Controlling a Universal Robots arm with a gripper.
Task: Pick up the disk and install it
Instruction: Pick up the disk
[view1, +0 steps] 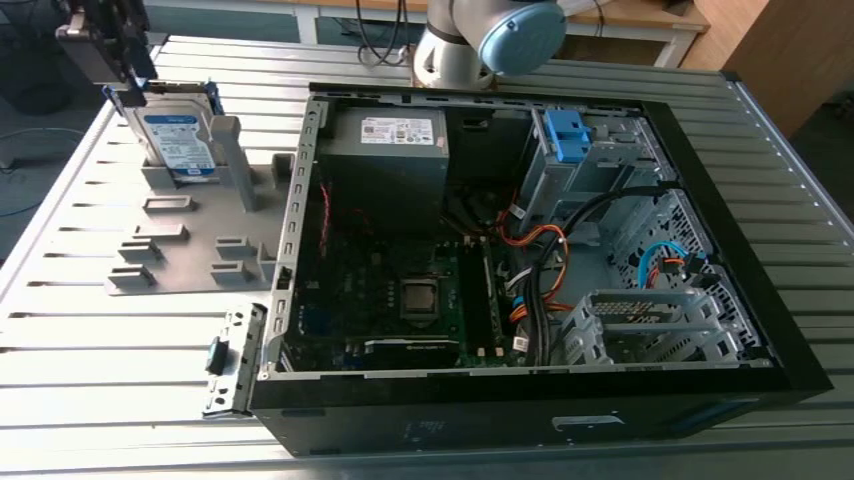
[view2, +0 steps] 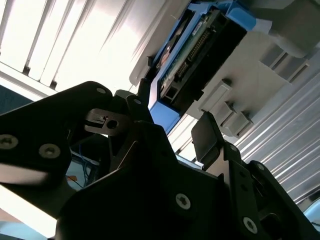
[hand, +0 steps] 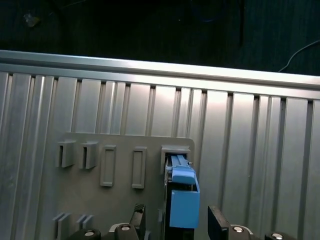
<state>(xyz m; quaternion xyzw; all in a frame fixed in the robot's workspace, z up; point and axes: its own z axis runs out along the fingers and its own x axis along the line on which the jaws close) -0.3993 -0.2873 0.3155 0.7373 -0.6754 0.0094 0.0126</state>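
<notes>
While the disk (view1: 180, 140) stands upright in a grey holder (view1: 187, 262) on the counter (view1: 107, 340), just beside the open PC case (view1: 534, 400) at the exterior view's left, the jaws sit spread w/ a finger (hand: 216, 222) either side of its top end; contact: can't tell.

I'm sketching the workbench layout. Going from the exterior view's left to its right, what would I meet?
the disk → grey power supply → drive cage's blue latch → blue cables
</notes>
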